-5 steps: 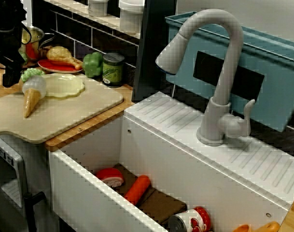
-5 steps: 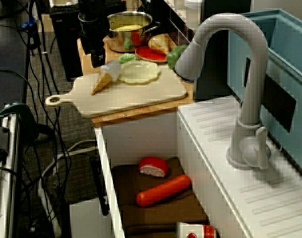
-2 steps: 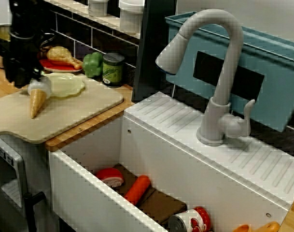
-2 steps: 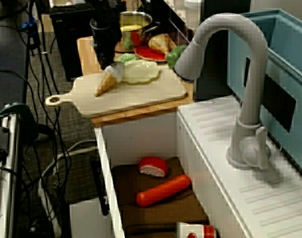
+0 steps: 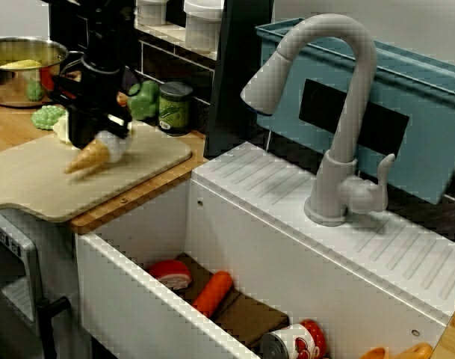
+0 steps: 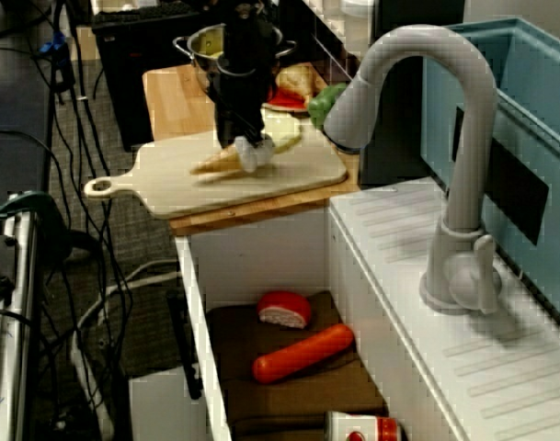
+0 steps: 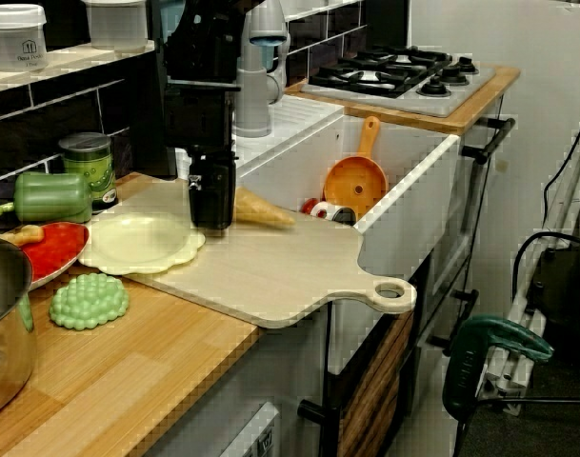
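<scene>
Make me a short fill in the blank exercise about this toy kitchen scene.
1. The claw grips a toy ____ just over the cutting board.
2. The pepper next to the tin can is ____ in colour.
3. The red cheese and the sausage lie side by side down in the ____.

Missing words: ice cream cone; green; sink.
</scene>
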{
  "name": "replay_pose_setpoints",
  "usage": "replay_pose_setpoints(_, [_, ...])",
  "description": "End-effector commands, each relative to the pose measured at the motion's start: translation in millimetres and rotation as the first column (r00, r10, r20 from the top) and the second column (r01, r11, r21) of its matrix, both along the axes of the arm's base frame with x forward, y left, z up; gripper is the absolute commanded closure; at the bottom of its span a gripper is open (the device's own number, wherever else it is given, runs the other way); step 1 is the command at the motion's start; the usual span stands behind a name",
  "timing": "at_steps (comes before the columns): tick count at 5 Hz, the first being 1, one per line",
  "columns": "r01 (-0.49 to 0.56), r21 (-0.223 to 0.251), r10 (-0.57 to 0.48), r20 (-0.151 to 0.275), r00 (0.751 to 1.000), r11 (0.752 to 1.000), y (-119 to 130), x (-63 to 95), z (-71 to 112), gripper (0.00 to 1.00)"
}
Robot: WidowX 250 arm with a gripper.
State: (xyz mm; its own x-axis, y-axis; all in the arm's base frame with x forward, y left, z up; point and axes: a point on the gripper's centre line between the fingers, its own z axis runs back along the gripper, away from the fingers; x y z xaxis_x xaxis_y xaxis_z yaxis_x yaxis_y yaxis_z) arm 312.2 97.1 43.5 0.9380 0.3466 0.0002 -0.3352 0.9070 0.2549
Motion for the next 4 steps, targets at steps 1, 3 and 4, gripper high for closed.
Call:
replay_pose_setpoints(1, [-0.049,-0.08,0.043,-0.073,0.996,0.996,-42,24.6,16.2,1.0])
replay_pose_setpoints(3, [-0.024,-0.161,0.005,-0.12,0.993,0.987,-55,24.2,38.8,1.0])
replay_pose_setpoints(4, [-0.019,-0.173,0.002,-0.099,0.995,0.985,-45,19.8,47.1,1.0])
